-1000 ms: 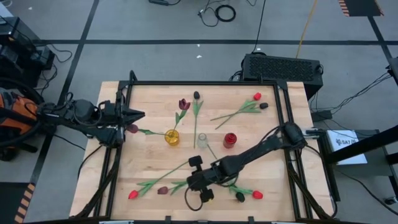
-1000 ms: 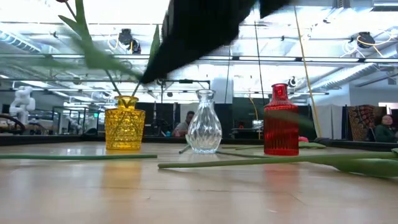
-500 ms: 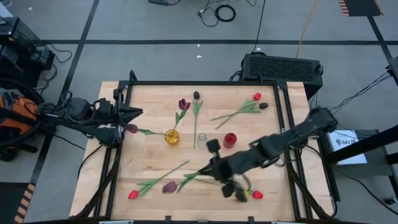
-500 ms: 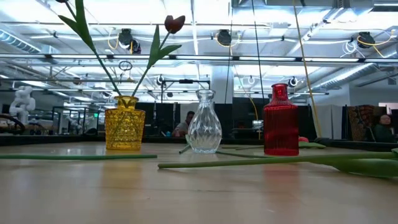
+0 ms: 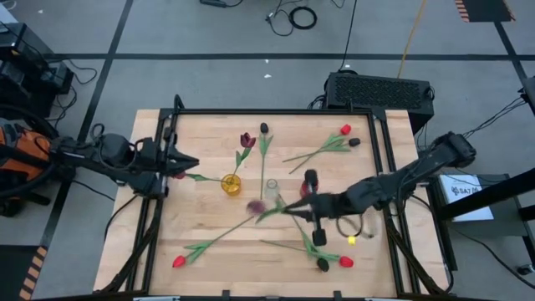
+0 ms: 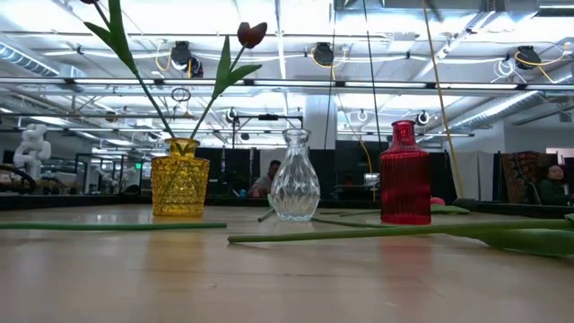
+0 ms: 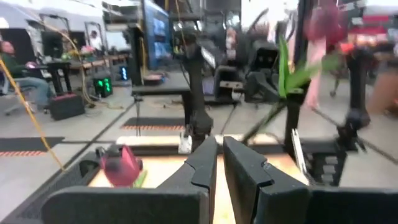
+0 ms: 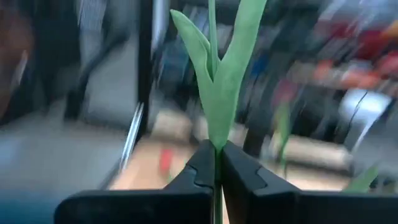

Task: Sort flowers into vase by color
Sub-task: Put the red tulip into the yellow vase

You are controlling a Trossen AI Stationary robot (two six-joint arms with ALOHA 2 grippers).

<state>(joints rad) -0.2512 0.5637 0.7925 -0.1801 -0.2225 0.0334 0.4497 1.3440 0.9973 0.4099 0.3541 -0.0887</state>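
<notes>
My right gripper (image 5: 288,209) is above the table's middle, just near of the vases, and is shut on a tulip with a maroon head (image 5: 255,205) and green leaves (image 8: 217,81). The yellow vase (image 5: 231,184) holds two maroon tulips; one head (image 5: 247,140) leans far, the other (image 5: 177,173) leans left. The clear vase (image 5: 272,186) and the red vase (image 6: 405,175) stand to its right. My left gripper (image 5: 188,160) hovers shut at the table's left edge, beside that leaning head (image 7: 121,163), holding nothing. My right gripper pinches the tulip's stem just below the leaves (image 8: 216,144) between its two fingers. The fingers lie about level, pointing toward the table's left. The flower sticks out beyond the fingertips toward the left, lifted clear of the table.
Loose tulips lie on the wood: a red-headed one (image 5: 178,261) near left, a red (image 5: 345,262) and a dark one (image 5: 323,265) near right, a red (image 5: 345,130) and a dark one (image 5: 354,142) far right, a dark one (image 5: 264,128) far middle. A black frame (image 5: 276,111) rims the table.
My right gripper has risen from the table's near side and gone toward the far edge and the vases, tipping from pointing down to about level. It has stayed shut on the maroon tulip, which has been lifted clear of the table.
</notes>
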